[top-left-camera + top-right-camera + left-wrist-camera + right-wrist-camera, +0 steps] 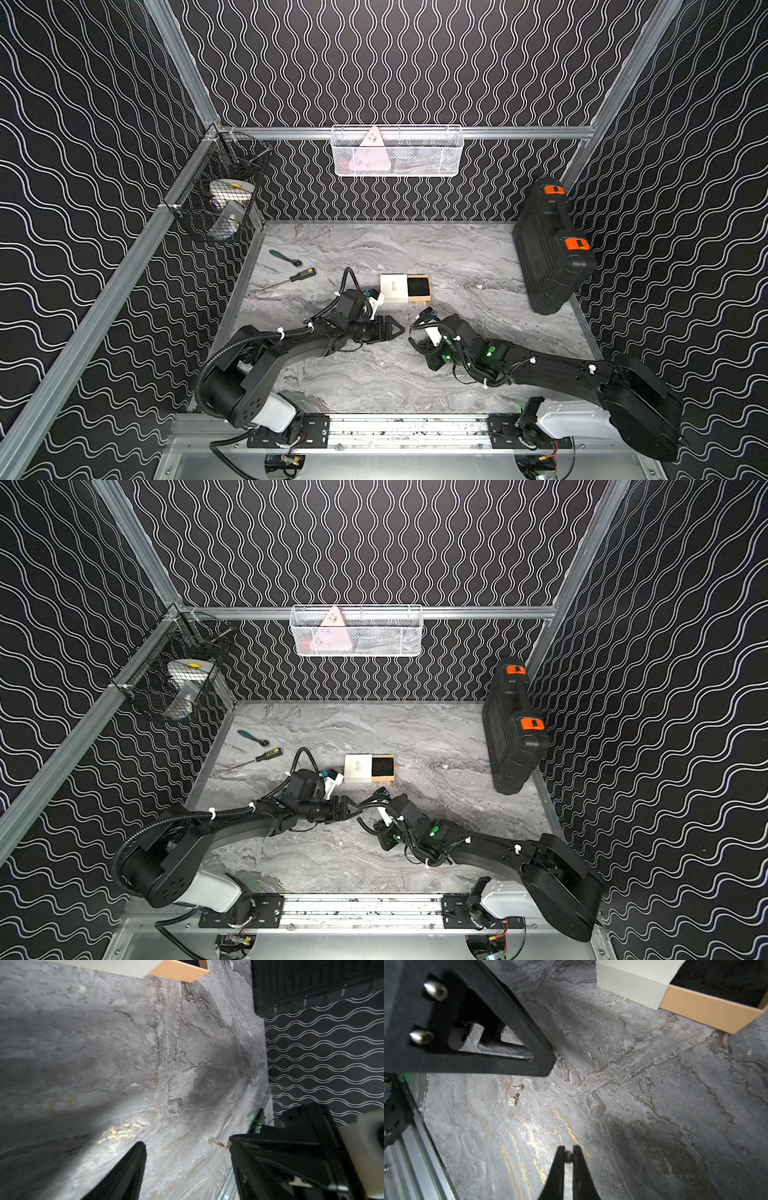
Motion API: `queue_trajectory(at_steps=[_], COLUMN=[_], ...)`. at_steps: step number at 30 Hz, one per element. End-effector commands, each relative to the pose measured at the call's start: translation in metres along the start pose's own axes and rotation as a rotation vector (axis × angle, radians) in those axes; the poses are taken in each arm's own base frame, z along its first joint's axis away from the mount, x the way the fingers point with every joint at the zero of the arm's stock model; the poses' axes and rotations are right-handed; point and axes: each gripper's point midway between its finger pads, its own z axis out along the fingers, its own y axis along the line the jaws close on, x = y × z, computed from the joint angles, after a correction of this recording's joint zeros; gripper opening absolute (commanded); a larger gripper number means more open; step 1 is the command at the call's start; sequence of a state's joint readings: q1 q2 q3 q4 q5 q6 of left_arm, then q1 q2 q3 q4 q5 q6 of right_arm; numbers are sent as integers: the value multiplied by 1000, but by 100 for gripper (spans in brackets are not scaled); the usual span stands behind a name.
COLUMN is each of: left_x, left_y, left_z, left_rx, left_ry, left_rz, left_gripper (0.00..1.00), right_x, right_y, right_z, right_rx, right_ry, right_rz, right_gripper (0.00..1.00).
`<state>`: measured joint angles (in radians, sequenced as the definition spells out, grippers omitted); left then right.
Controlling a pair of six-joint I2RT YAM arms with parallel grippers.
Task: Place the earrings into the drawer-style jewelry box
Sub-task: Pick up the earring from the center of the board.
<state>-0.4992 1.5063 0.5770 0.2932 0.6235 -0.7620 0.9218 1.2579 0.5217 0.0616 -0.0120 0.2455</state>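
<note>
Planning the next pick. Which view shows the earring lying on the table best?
The right wrist view: the loose earring lies sharp and unblocked on the marble table, pearl and sparkly drop distinct. In both top views it is a tiny speck. The left wrist view does not clearly show it.

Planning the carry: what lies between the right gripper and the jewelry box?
Bare table only, from right gripper to jewelry box, in the right wrist view.
</note>
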Motion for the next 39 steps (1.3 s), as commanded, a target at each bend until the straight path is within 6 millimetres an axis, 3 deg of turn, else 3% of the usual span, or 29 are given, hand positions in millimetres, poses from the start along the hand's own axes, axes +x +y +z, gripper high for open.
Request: queue_trajectory(at_steps=[1,10,17,24,39], left_x=[-3,1,4,12,13], left_y=[-29,-42,-46,-55,-52], left_z=[1,5,11,18,20], left_rx=[151,265,318,355,375], left_ry=[15,47,79,103,99], left_rz=[-31,-87,-124,-111,-132], left_gripper=[65,47,43,31,16], right_x=[-17,-21,-24,-26,-27], right_y=[1,0,2,2,0], right_z=[-3,-7,-11,-12,-13], right_rx=[-2,-17,-26,-27,-18], right_ry=[-79,-119,-140,-143,-151], right_rz=[-4,9,6,4,2], right_gripper=[8,8,8,8,8])
